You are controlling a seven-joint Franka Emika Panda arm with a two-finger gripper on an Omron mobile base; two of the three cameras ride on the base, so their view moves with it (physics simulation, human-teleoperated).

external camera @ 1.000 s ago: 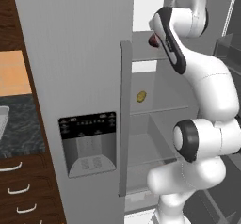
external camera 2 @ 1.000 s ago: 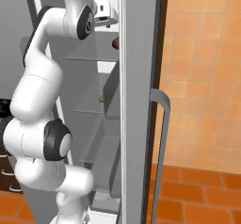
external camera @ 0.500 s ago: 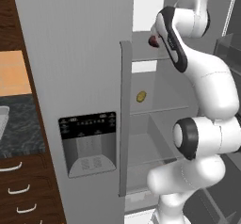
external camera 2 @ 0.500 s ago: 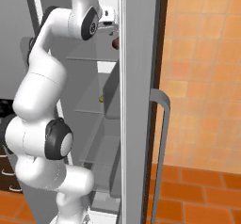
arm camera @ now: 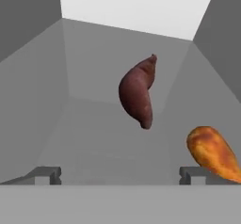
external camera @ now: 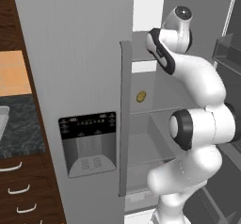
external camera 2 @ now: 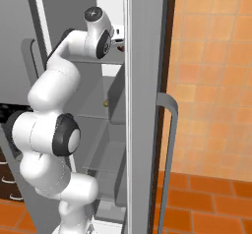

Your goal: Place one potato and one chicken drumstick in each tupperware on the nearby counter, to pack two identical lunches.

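Gripper [arm camera: 120,176] jaws stand spread wide and hold nothing, up inside the fridge [external camera: 75,53] on an upper shelf. The chicken drumstick [arm camera: 214,153] lies just beside the right fingertip, off centre. A straight closure would likely miss it or nudge the reddish-brown sweet potato [arm camera: 137,91] lying farther in.

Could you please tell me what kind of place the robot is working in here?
A kitchen, most likely: an open fridge with an ice dispenser, a stone counter over wooden drawers, and a drumstick on a shelf inside.
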